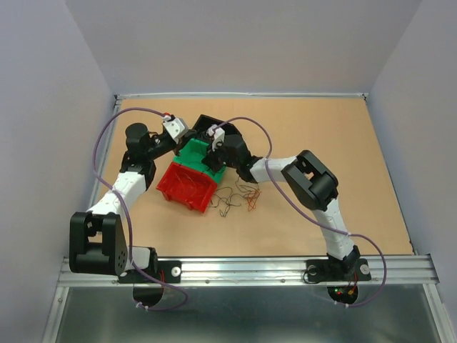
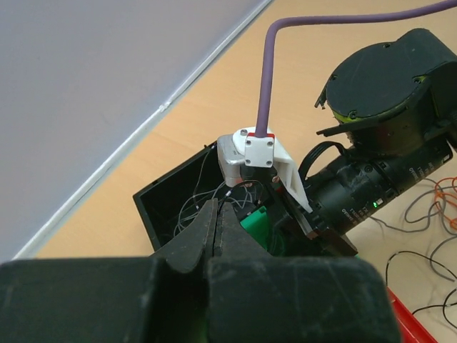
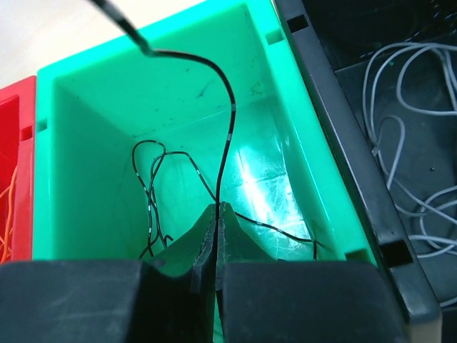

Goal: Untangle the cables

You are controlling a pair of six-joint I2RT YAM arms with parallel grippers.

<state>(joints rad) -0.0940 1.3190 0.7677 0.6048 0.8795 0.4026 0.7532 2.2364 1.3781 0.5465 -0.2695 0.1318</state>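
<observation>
Ahead of the right hand, clenched on a black wire over the green bin, the wire's springy arch could spring over the rim once released.

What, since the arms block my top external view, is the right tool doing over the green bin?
Observer: The right tool is shut and appears to pinch a black wire that arcs up out of the green bin.
Operator: Anything else inside that bin?
Observer: Loose black loops lie on its floor; no other colour shows there.
Operator: And the black bin next to it?
Observer: The black bin holds pale grey wires.
</observation>
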